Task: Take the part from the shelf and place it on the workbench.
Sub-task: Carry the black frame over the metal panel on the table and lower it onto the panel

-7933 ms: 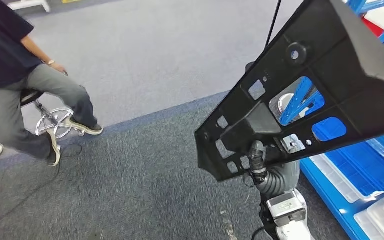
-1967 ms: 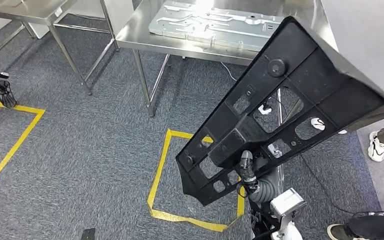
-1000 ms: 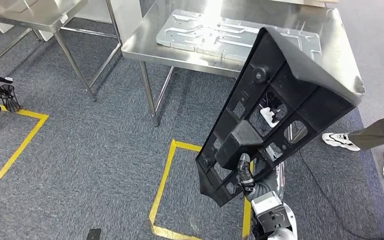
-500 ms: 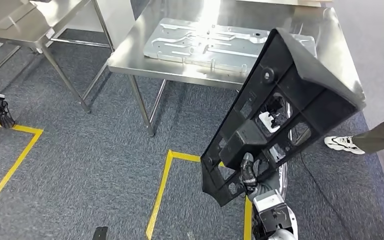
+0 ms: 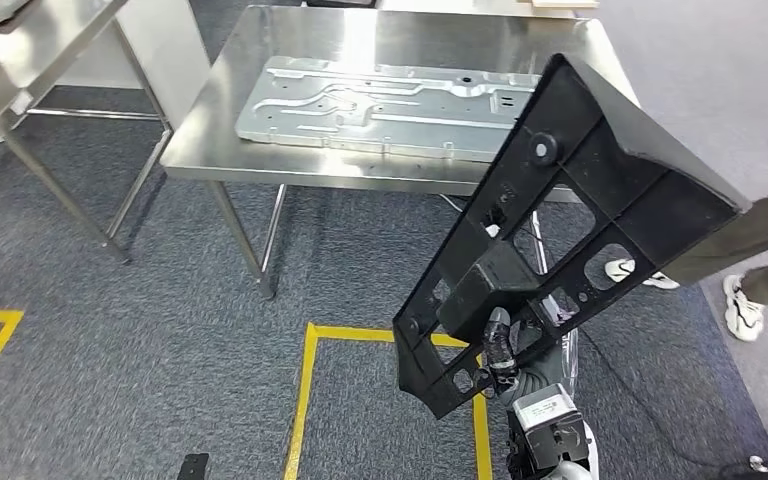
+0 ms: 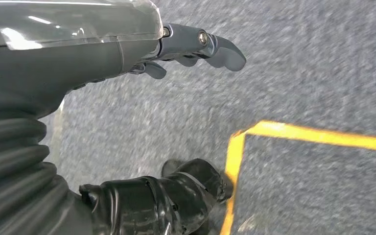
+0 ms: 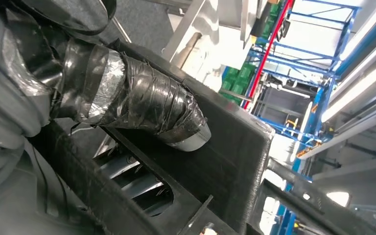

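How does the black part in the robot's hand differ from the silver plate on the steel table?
The black part is dark and matte; the silver plate is bright, reflective metal. The black part is held tilted up off the floor by the right hand; the silver plate lies flat on the steel table. The black part has large through-openings; the silver plate shows pressed ridges and small holes. Both are broad, flat panels.

Your head view is evenly lit; overhead glare whitens the steel workbench top [image 5: 260,120]. Left wrist carpet [image 6: 298,63] blurred; right wrist ceiling lights blown out.
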You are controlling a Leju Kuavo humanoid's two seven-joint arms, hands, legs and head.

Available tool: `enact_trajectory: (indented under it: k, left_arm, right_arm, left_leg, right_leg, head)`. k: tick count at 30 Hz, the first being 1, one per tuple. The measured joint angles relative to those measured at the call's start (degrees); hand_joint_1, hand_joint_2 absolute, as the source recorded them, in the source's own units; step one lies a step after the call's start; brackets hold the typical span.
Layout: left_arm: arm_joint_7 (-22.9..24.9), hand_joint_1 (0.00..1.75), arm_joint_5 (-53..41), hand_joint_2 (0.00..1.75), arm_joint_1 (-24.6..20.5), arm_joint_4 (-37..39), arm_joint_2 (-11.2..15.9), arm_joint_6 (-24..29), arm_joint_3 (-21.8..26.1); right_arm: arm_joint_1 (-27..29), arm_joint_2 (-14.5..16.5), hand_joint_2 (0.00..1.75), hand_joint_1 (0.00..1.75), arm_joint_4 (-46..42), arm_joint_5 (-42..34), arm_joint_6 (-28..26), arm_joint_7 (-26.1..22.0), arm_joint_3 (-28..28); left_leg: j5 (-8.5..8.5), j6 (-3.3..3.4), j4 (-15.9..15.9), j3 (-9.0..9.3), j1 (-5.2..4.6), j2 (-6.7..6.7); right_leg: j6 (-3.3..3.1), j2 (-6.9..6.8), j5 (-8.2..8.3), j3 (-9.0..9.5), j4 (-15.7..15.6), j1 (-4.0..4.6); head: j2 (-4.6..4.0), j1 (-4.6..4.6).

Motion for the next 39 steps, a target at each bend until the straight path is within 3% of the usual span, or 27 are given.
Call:
enact_trajectory:
  k: [2,3,6,8,12,14,16,17,18,19,21,22,25,28,29,31,32,33,34,36,37,39]
  left_arm:
    - [0.04,0.00,0.00,1.75,-0.05,0.00,0.05,0.01,-0.04]
    - [0.04,0.00,0.00,1.75,-0.06,0.00,0.03,0.01,-0.05]
    - [0.04,0.00,-0.02,1.75,-0.09,0.00,-0.15,0.01,-0.10]
    - [0.07,0.00,-0.02,1.75,-0.23,0.00,-0.22,0.03,-0.13]
    - [0.30,0.00,-0.04,1.75,-0.30,0.00,-0.21,0.05,-0.17]
    - [0.39,0.00,-0.08,1.75,-0.38,0.00,-0.20,0.04,-0.32]
    - [0.46,0.00,-0.10,1.75,-0.34,-0.01,-0.21,0.02,-0.63]
    - [0.49,0.00,-0.10,1.75,-0.25,-0.02,-0.22,0.01,-0.76]
    - [0.52,0.00,-0.11,1.75,-0.18,-0.02,-0.23,-0.01,-0.84]
    - [0.55,0.00,-0.11,1.75,-0.12,-0.02,-0.24,-0.01,-0.88]
    - [0.62,0.00,-0.13,1.75,-0.10,-0.01,-0.14,-0.02,-0.89]
    - [0.64,0.00,-0.13,1.75,-0.11,0.00,-0.07,-0.02,-0.90]
    - [0.77,0.00,-0.17,1.75,-0.25,-0.01,0.07,-0.04,-0.97]
    - [1.07,0.00,-0.40,1.75,-0.20,-0.02,-0.01,-0.05,-1.02]
    - [1.20,0.00,-0.49,1.75,-0.31,-0.02,-0.04,-0.06,-1.07]
    - [1.38,0.00,-0.58,1.75,-0.54,-0.02,-0.03,-0.07,-1.20]
    - [1.43,0.00,-0.58,1.75,-0.56,-0.02,-0.02,-0.07,-1.26]
    - [1.44,0.00,-0.59,1.75,-0.52,-0.02,0.00,-0.07,-1.28]
    - [1.44,0.00,-0.59,1.75,-0.46,-0.02,0.00,-0.08,-1.29]
    - [1.45,0.00,-0.57,1.75,-0.28,-0.02,-0.03,-0.14,-1.30]
    - [1.46,0.00,-0.55,1.75,-0.30,-0.02,-0.04,-0.18,-1.30]
    - [1.52,0.00,-0.48,1.75,-0.40,-0.02,-0.04,-0.22,-1.31]
  right_arm:
    - [0.08,-0.01,1.75,1.75,-0.01,-0.14,-0.50,0.04,0.00]
    - [0.14,-0.02,1.75,1.75,-0.01,-0.13,-0.80,0.07,0.00]
    - [0.13,-0.04,1.75,1.75,-0.02,0.22,-1.53,0.20,0.00]
    - [0.07,-0.04,1.75,1.75,-0.03,0.54,-1.73,0.29,0.00]
    - [0.00,-0.04,1.75,1.75,-0.19,0.69,-1.84,0.41,0.00]
    - [-0.16,-0.04,1.75,1.75,-0.28,0.67,-1.89,0.47,0.00]
    - [-0.24,-0.04,1.75,1.75,-0.31,0.65,-1.94,0.52,0.00]
    - [-0.23,-0.04,1.75,1.75,-0.31,0.65,-1.94,0.56,0.00]
    - [-0.21,-0.04,1.75,1.75,-0.31,0.64,-1.95,0.60,0.00]
    - [-0.22,-0.04,1.75,1.75,-0.31,0.63,-1.94,0.63,0.00]
    - [-0.22,-0.04,1.75,1.75,-0.31,0.61,-1.91,0.66,0.00]
    - [-0.24,-0.04,1.75,1.75,-0.29,0.60,-1.89,0.66,0.00]
    - [-0.34,-0.04,1.75,1.75,-0.28,0.57,-1.85,0.72,0.00]
    - [-0.60,-0.06,1.75,1.75,-0.31,0.56,-1.79,0.74,0.00]
    - [-0.75,-0.07,1.75,1.75,-0.31,0.53,-1.79,0.77,0.00]
    - [-0.84,-0.08,1.75,1.75,-0.29,0.43,-1.74,0.86,0.00]
    - [-0.74,-0.09,1.75,1.75,-0.29,0.36,-1.72,0.92,0.00]
    - [-0.61,-0.11,1.75,1.75,-0.29,0.31,-1.69,0.97,0.00]
    - [-0.53,-0.13,1.75,1.75,-0.29,0.27,-1.68,0.99,0.00]
    - [-0.50,-0.17,1.75,1.75,-0.26,0.23,-1.64,1.01,0.00]
    - [-0.52,-0.19,1.75,1.75,-0.23,0.19,-1.61,1.03,0.00]
    - [-0.50,-0.20,1.75,1.75,-0.19,0.04,-1.56,1.14,0.00]
  left_leg:
    - [-0.62,0.06,0.01,0.42,-0.03,0.81]
    - [-0.97,0.00,0.02,0.76,-0.01,1.14]
    - [-2.15,-0.53,0.09,2.19,0.01,1.66]
    - [-2.83,-1.23,0.09,2.54,-0.11,1.81]
    - [-3.62,-2.66,1.80,2.77,-0.05,1.69]
    - [-5.53,-3.16,6.42,0.21,0.16,1.26]
    - [-7.89,-3.46,12.70,-4.06,0.26,1.02]
    - [-8.28,-3.53,14.45,-5.77,0.31,0.99]
    - [-7.64,-3.48,14.50,-6.68,0.32,0.99]
    - [-5.82,-3.30,12.72,-6.70,0.32,0.97]
    - [-0.60,-2.70,6.15,-4.94,0.19,0.88]
    - [0.56,-2.41,3.47,-4.26,-0.06,0.80]
    - [0.48,-1.66,1.32,-3.42,-0.69,0.64]
    - [1.28,-1.14,0.02,-1.70,-0.03,0.76]
    - [1.23,-0.98,-0.36,-1.21,0.18,0.81]
    - [0.71,-0.63,-0.47,-0.65,0.13,0.84]
    - [0.35,-0.53,-0.45,-0.35,0.13,0.83]
    - [-0.07,-0.50,-0.43,0.08,0.14,0.81]
    - [-0.58,-0.59,-0.37,0.64,0.18,0.79]
    - [-1.84,-1.05,-0.14,1.77,0.29,0.72]
    - [-2.48,-1.41,0.14,2.15,0.23,0.68]
    - [-3.19,-2.05,0.39,2.25,0.05,0.66]
  right_leg:
    - [0.33,-0.66,-1.46,-3.79,4.69,-0.23]
    - [0.42,-0.79,-0.64,-4.40,4.45,-0.36]
    - [0.25,-1.54,5.97,-1.44,-5.20,-0.52]
    - [-0.28,-2.11,7.06,0.07,-9.34,-0.31]
    - [-1.77,-1.69,7.14,1.29,-9.93,-0.38]
    - [-2.39,-1.53,6.83,1.94,-10.08,-0.48]
    - [-2.70,-1.25,6.42,2.25,-10.08,-0.40]
    - [-2.74,-1.04,6.17,2.48,-10.07,-0.34]
    - [-2.72,-0.82,5.87,2.81,-10.07,-0.28]
    - [-2.69,-0.61,5.53,3.28,-10.07,-0.22]
    - [-2.55,-0.35,4.77,4.35,-10.16,-0.17]
    - [-2.39,-0.27,4.47,4.81,-10.24,-0.16]
    - [-1.35,-0.15,3.69,5.42,-10.51,-0.23]
    - [-0.33,-0.44,2.32,5.41,-9.08,-0.13]
    - [-0.05,-0.58,1.41,4.24,-6.84,-0.16]
    - [0.43,-0.73,-0.58,-0.06,-0.10,-0.32]
    - [0.61,-0.74,-0.82,-2.16,2.59,-0.42]
    - [0.76,-0.76,-0.07,-3.53,3.67,-0.56]
    - [0.88,-0.80,1.79,-3.86,2.63,-0.70]
    - [1.01,-1.08,6.63,-2.43,-3.20,-0.93]
    - [0.92,-1.23,7.98,-1.33,-6.08,-0.89]
    - [0.17,-1.35,7.72,-0.23,-8.46,-0.64]
  head:
    - [0.00,0.00]
    - [0.00,0.02]
    - [0.00,0.05]
    - [0.00,0.05]
    - [0.00,-0.03]
    - [0.00,-0.07]
    - [0.00,-0.11]
    - [0.00,-0.09]
    - [0.00,-0.10]
    - [0.00,-0.11]
    - [0.00,-0.08]
    - [0.00,0.00]
    - [0.00,0.13]
    - [0.00,0.28]
    - [0.00,0.37]
    - [0.00,0.55]
    - [0.00,0.53]
    - [0.00,0.53]
    - [0.00,0.52]
    - [0.00,0.56]
    - [0.00,0.67]
    - [0.00,0.72]
